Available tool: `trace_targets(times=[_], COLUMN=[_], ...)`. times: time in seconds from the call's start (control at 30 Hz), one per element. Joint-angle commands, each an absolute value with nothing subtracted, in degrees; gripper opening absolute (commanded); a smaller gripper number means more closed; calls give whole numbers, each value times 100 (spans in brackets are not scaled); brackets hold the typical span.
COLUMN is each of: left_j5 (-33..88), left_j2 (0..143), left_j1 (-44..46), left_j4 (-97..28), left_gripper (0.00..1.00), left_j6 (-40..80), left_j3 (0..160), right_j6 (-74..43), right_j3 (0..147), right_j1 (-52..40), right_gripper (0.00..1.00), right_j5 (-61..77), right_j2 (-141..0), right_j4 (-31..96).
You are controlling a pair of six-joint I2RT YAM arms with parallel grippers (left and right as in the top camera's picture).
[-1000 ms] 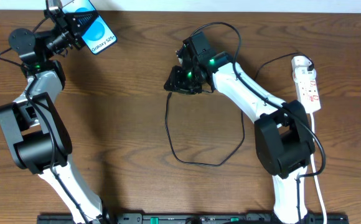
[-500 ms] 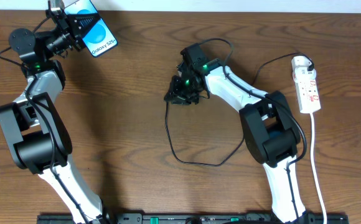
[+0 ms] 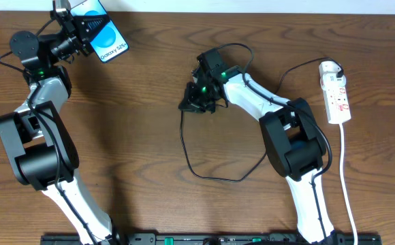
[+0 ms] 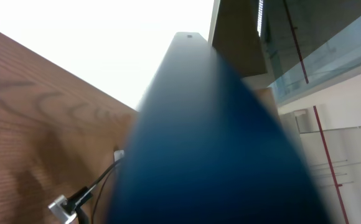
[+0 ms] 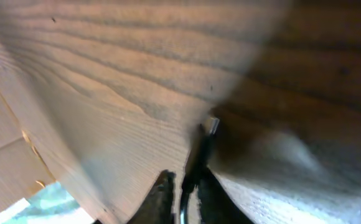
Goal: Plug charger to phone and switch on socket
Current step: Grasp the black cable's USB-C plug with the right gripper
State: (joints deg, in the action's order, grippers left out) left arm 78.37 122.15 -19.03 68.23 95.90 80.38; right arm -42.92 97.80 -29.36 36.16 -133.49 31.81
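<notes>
My left gripper (image 3: pixel 82 30) is at the far left corner, shut on the phone (image 3: pixel 105 34), whose blue screen faces up. In the left wrist view the phone (image 4: pixel 218 143) is a dark blue blur that fills the middle of the frame and hides the fingers. The charger's thin black cable (image 3: pixel 214 177) loops over the middle of the table. My right gripper (image 3: pixel 196 101) is at its plug end. In the right wrist view the two dark fingers (image 5: pixel 162 196) close round the cable (image 5: pixel 196 165), and the small metal plug tip (image 5: pixel 211 124) sticks out ahead of them. The white socket strip (image 3: pixel 337 92) lies at the far right.
The strip's thick white cord (image 3: pixel 347 197) runs down the right side to the front edge. A thin black cable (image 3: pixel 296 68) arcs from the right arm to the strip's far end. The table's far edge meets a white wall (image 4: pixel 106 43).
The right arm has folded in and the right gripper has shifted a little left and down at the plug end. The left gripper and phone have not moved.
</notes>
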Motion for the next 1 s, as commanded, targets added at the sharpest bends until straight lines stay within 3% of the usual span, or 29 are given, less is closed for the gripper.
trace_targets(times=[0.0, 0.37, 0.63, 0.97], left_j5=[7975, 8038, 8670, 8632], left_j2=[12086, 12086, 12086, 12086], left_j1=[-1883, -1846, -1468, -1162], left_j4=[6906, 6674, 6565, 6565], left_gripper=[7, 7, 7, 8], left_j6=[9480, 9498, 9321, 9647], left_j3=[8121, 8121, 8121, 8121], right_j6=[-3844, -2134, -34, 377], right_j3=[9878, 9907, 10530, 11037], right_j1=[-2858, -2853, -2912, -2915], right_gripper=[1, 1, 1, 1], right_j5=[3793, 5168, 5282, 5909], right_j2=[-13439, -13437, -13131, -12593], right_j4=[2943, 2617, 4320, 4989])
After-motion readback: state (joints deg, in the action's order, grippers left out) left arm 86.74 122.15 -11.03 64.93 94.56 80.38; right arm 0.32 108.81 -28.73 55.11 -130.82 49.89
